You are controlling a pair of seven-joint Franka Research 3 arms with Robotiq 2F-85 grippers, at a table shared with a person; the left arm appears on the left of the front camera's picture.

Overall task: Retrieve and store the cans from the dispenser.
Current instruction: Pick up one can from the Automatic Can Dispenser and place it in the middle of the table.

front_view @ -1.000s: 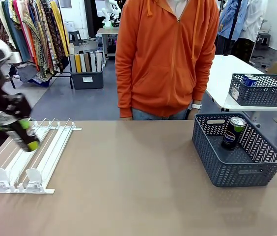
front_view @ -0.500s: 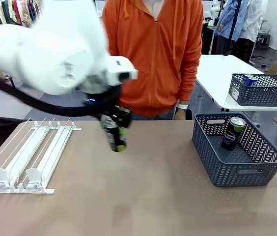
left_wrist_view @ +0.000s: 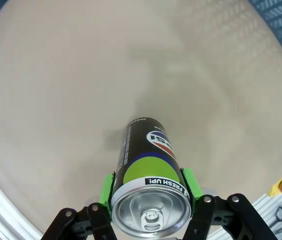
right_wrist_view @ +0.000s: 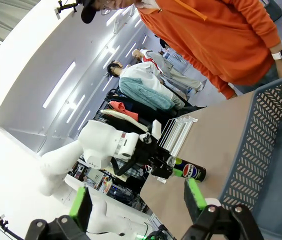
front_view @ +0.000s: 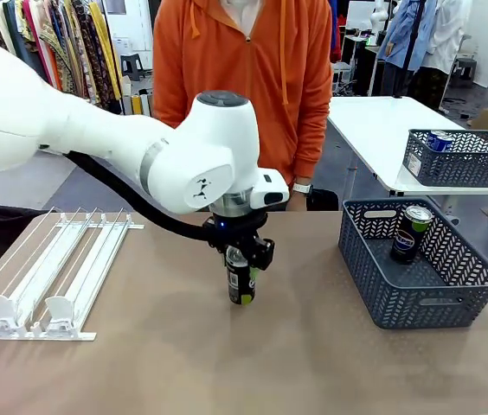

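Observation:
My left gripper (front_view: 241, 257) is shut on a dark can with a green band (front_view: 240, 278), held upright by its top, low over the middle of the table. In the left wrist view, the green pads (left_wrist_view: 106, 193) clamp both sides of that can (left_wrist_view: 148, 165) just under its silver lid. The white dispenser (front_view: 49, 268) lies at the table's left with its lanes bare. A second dark can (front_view: 410, 232) stands in the grey basket (front_view: 421, 298) at the right. My right gripper (right_wrist_view: 137, 200) is open, hovering beside that basket (right_wrist_view: 251, 160), with the held can (right_wrist_view: 188, 171) far beyond it.
A person in an orange hoodie (front_view: 242, 78) stands at the far edge, hand near the table. On a white side table behind, another grey basket (front_view: 462, 164) holds a blue can (front_view: 439, 140). Bare tabletop stretches between the dispenser and the basket.
My left arm has swung right from over the dispenser to the middle of the table, carrying the dark can and turning it upright. The person has shifted slightly to the left.

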